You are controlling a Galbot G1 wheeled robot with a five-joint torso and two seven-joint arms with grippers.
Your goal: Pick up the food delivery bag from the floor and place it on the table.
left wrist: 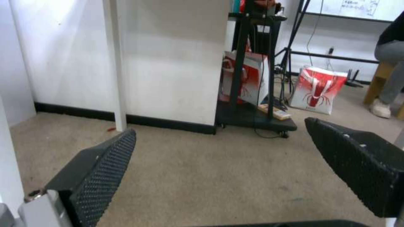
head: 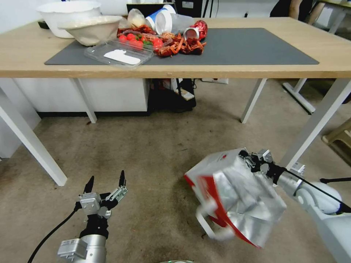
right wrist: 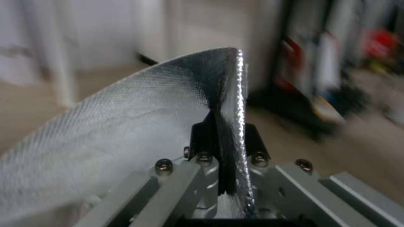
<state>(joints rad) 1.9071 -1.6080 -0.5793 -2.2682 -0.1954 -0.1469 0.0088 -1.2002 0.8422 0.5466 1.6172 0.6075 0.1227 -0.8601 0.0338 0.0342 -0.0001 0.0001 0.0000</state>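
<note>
The food delivery bag (head: 234,197), white with red sides and silver foil lining, hangs tilted above the floor (head: 153,160) at the lower right of the head view. My right gripper (head: 251,160) is shut on its foil rim (right wrist: 168,104), with the black fingers (right wrist: 202,135) pinching the edge. One white handle (head: 204,219) dangles below the bag. My left gripper (head: 106,182) is open over the floor at the lower left, holding nothing. The table (head: 256,69), light wood with a dark grey mat (head: 252,47), stands ahead.
On the mat's left half sit white bowls (head: 80,22), a clear plastic tray (head: 119,53), cups and red crayfish shells (head: 175,44). White table legs (head: 314,120) stand close to the bag. Two other red and white bags (left wrist: 317,90) stand by a black rack (left wrist: 252,119).
</note>
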